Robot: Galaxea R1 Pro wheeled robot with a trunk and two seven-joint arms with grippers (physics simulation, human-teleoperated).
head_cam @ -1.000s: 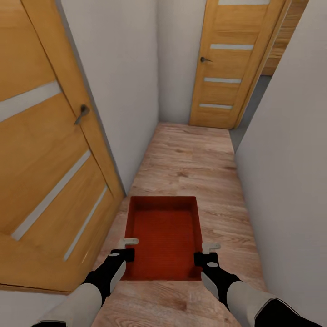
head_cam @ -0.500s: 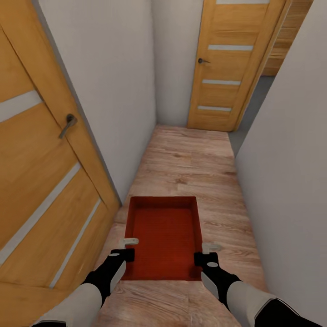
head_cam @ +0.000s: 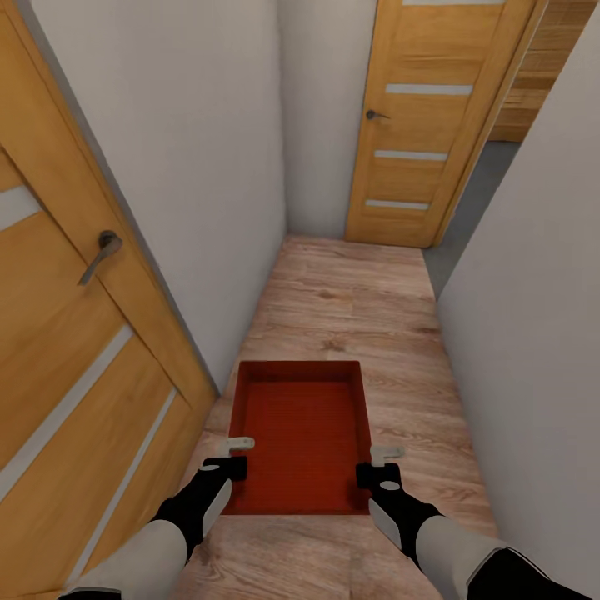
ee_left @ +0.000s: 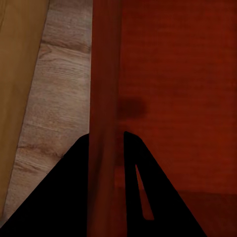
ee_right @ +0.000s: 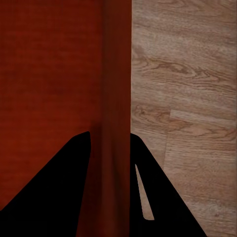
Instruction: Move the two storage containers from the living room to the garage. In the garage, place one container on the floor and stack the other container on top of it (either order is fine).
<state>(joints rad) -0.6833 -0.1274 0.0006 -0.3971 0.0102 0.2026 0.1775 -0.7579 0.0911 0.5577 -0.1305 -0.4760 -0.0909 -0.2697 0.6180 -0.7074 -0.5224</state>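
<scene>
Left pincer (head_cam: 236, 455) clamps one side wall of a red-orange storage container (head_cam: 302, 433); right pincer (head_cam: 385, 465) clamps the opposite wall. Between them, the container hangs over a wood-plank floor (head_cam: 350, 300). Ahead stands a closed wooden door (head_cam: 433, 117).

Head looks down hallway, wrists close — all share container (head_cam: 300, 433)

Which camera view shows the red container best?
The head view: the whole storage container shows, held between the left gripper and the right gripper. Each wrist view gives one side wall between dark fingers.
</scene>
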